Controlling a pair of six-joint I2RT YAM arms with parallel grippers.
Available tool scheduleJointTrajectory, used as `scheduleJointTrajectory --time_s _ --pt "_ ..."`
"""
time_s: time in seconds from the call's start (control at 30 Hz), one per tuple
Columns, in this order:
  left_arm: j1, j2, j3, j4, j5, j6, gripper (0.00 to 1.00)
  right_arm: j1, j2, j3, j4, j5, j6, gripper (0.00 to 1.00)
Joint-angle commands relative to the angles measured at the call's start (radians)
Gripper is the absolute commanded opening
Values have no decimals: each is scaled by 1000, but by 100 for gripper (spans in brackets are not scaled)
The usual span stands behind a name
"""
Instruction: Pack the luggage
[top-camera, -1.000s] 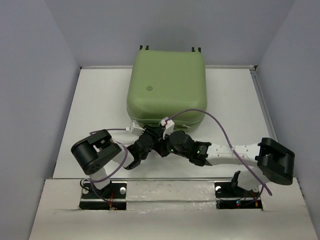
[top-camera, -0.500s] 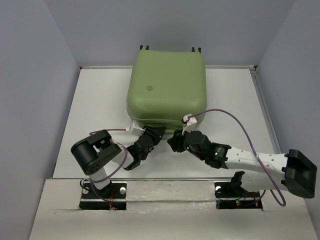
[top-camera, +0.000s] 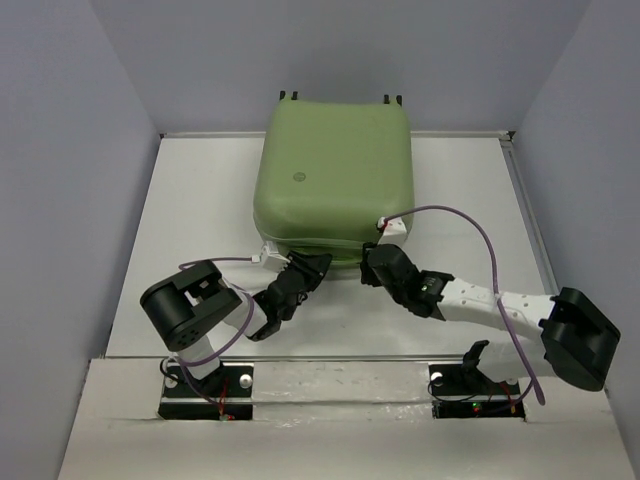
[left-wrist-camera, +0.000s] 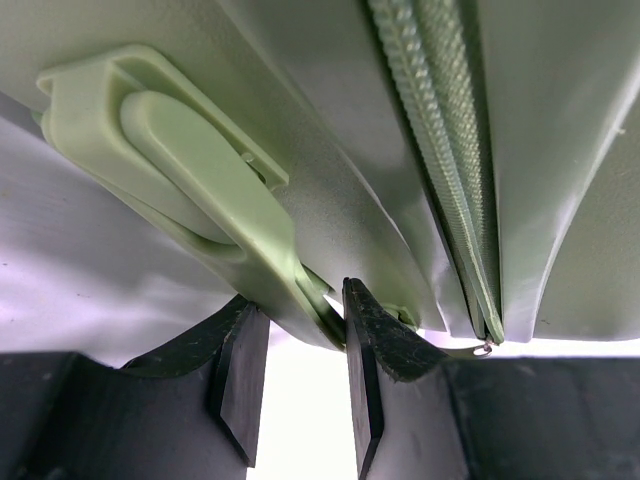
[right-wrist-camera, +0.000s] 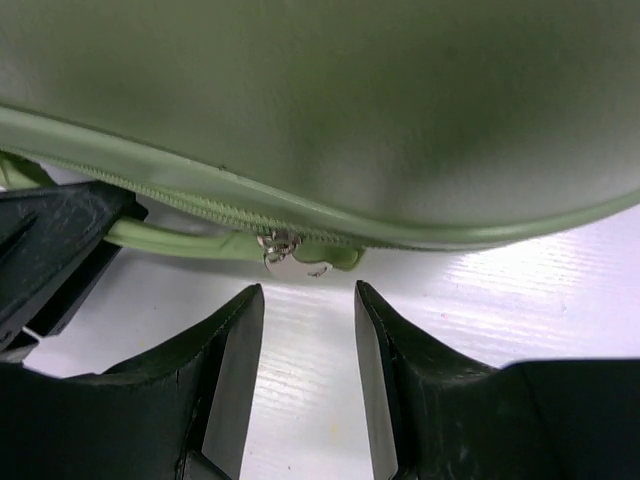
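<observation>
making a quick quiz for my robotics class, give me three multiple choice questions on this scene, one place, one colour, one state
1. Where is the small silver metal zipper pull?
A) just ahead of the right gripper
B) tucked under a wheel
C) on top of the lid
2. What colour is the rounded hard-shell suitcase?
A) blue
B) tan
C) light green
3. How do the right gripper's jaws stand?
A) shut on the pull
B) open, holding nothing
C) shut on a handle
Answers: 1 A, the right wrist view shows it just beyond the fingertips; 2 C, green in every view; 3 B, white table shows between the fingers.
</observation>
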Motion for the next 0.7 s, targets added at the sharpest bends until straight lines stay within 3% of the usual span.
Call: scheduleJointTrajectory --time_s 0.0,0.33,0.53,0.67 --pt "-48 -37 13 45 68 154 6 -9 31 85 12 111 -31 47" --pt "-61 -22 19 43 68 154 6 -9 81 107 119 167 -80 41" --pt "-68 -34 19 26 66 162 6 -9 80 85 154 197 -81 8" --pt "-71 -15 42 32 75 177 6 -9 43 61 205 38 -127 7"
